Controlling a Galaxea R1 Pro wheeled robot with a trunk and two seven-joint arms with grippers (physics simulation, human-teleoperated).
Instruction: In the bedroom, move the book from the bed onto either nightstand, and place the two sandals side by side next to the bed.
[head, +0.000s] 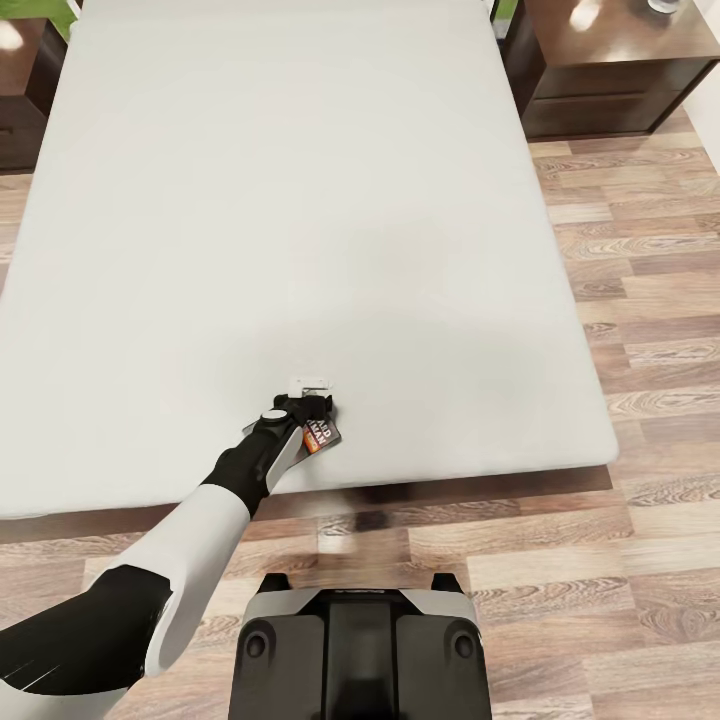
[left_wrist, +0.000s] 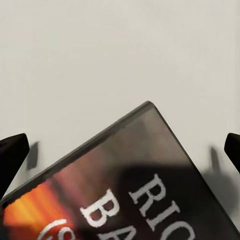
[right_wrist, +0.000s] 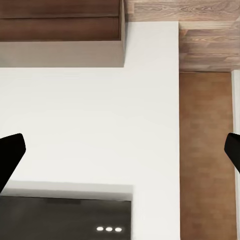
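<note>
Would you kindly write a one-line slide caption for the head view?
Left gripper reaches the book near the foot edge of the bed, a nightstand beyond.

Even, bright light falls over the bed (head: 300, 200), which looks almost washed out, with only a faint grey shadow near its centre. Glare spots shine on the nightstand (head: 610, 40) at 1 o'clock. In the left wrist view the book (left_wrist: 130, 190) is soft and blurred, half in shadow.
</note>
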